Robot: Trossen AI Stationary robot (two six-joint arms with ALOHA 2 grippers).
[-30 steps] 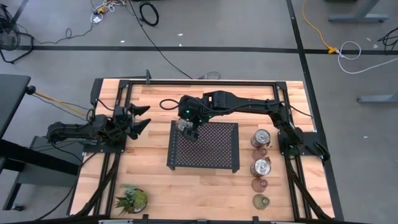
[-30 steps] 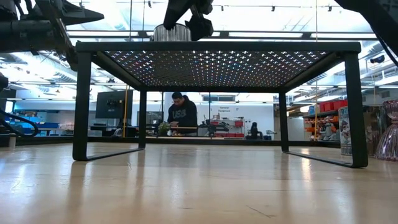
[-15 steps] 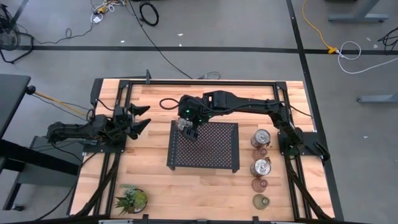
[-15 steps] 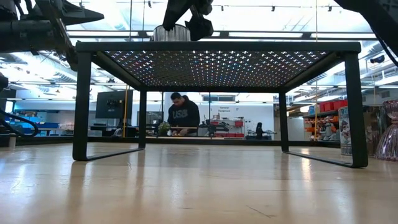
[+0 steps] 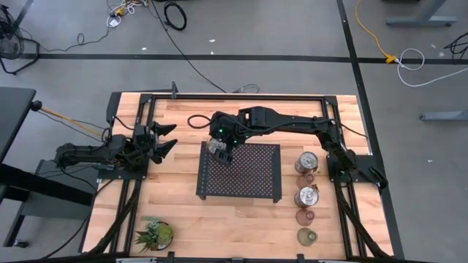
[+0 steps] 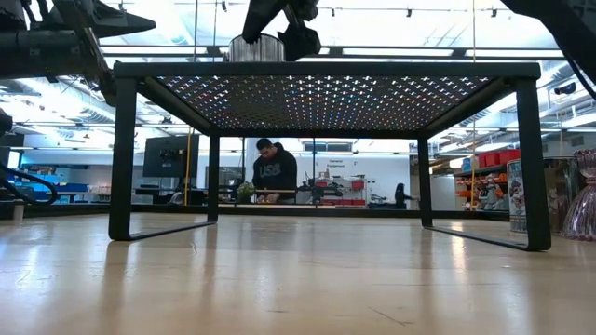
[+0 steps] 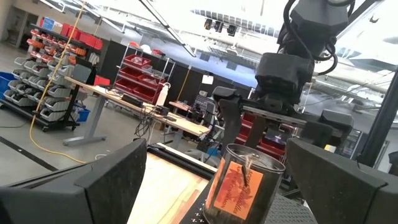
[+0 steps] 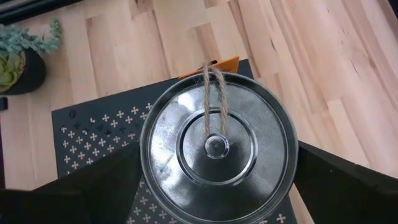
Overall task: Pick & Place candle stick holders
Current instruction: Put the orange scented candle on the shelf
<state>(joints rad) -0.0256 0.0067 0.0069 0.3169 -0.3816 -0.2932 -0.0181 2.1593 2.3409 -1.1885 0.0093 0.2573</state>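
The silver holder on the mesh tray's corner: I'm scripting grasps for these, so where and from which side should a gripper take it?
Grip the silver holder across its round side wall, coming straight down from above. It stands upright on the mesh tray, so the wall is free all round, and the right gripper already straddles it, fingers open. The flat top, with its twine loop, probably offers no firm hold.

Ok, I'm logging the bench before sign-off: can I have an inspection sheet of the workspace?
Surface: wooden table, black mesh tray at its middle.
Job's things: one silver candle holder on the tray's far-left corner; two silver and three glass holders lined up right of the tray.
Clutter: potted plant at the near-left corner.
Grippers: right gripper over the tray's holder, jaws wide on either side of it; left gripper open, parked at the left.
Cables: several on the floor beyond the table.
Surroundings: a person at a far bench.
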